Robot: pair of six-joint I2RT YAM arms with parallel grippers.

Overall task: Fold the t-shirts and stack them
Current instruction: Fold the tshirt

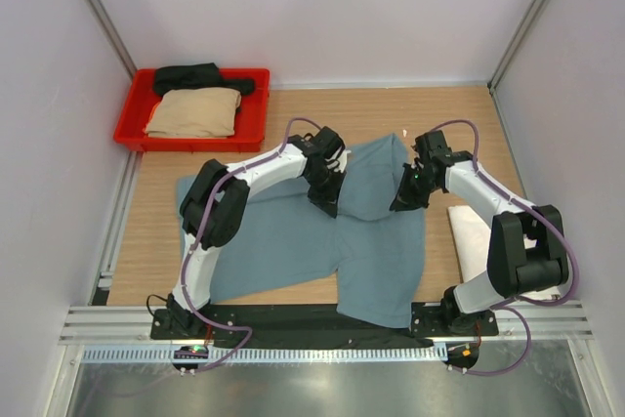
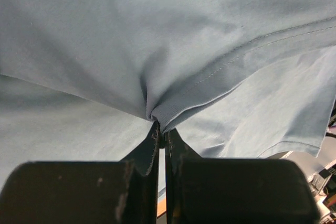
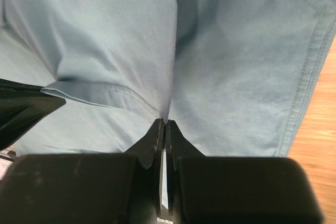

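The teal-blue t-shirt [image 1: 293,241] lies spread on the wooden table, its upper part lifted into a hanging fold [image 1: 369,178] between both arms. My left gripper [image 1: 329,200] is shut on a bunched pinch of the teal cloth [image 2: 157,114]. My right gripper [image 1: 402,198] is shut on a fold of the same shirt [image 3: 167,116]. The tan t-shirt [image 1: 195,112] lies folded in the red tray, with the black t-shirt [image 1: 200,77] behind it. The white t-shirt [image 1: 471,237] lies at the right, partly under the right arm.
The red plastic tray [image 1: 256,114] stands at the back left corner. Side walls close in left and right. A sleeve of the shirt hangs over the near edge onto the black base rail [image 1: 293,314]. Bare wood [image 1: 469,124] shows at the back right.
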